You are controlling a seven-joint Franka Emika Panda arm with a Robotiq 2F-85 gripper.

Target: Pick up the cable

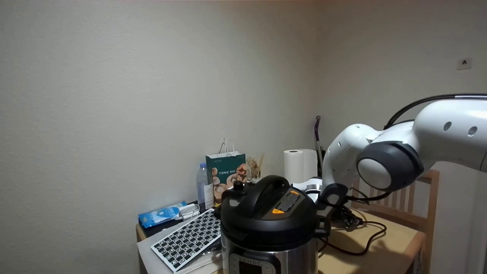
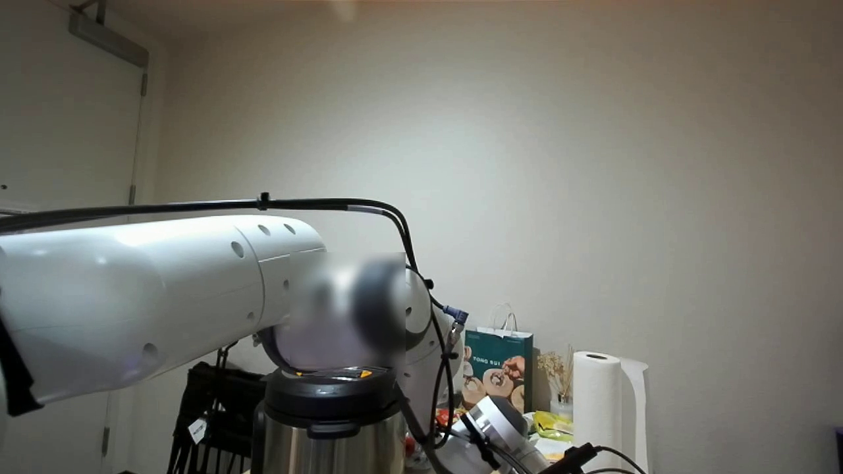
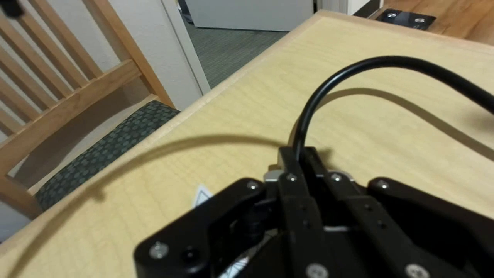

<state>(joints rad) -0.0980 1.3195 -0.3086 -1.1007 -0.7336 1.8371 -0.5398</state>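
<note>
In the wrist view the black cable (image 3: 389, 61) rises from between my fingertips and arches to the right, its shadow falling on the tabletop. My gripper (image 3: 299, 154) is shut on it, with the cord pinched right at the tips. The cable's plug end cannot be made out there. A loop of black cord (image 1: 355, 254) also lies across the table in an exterior view, to the right of the pressure cooker. The gripper itself is hard to pick out in that view, among dark cords at the end of the arm.
The pressure cooker (image 1: 270, 228) stands large in the foreground, close to the arm. Behind it are a green paper bag (image 1: 228, 171), a paper towel roll (image 1: 293, 167) and a bottle (image 1: 201, 182). A checkered board (image 1: 190, 239) lies left. A wooden chair (image 3: 96, 88) borders the table edge.
</note>
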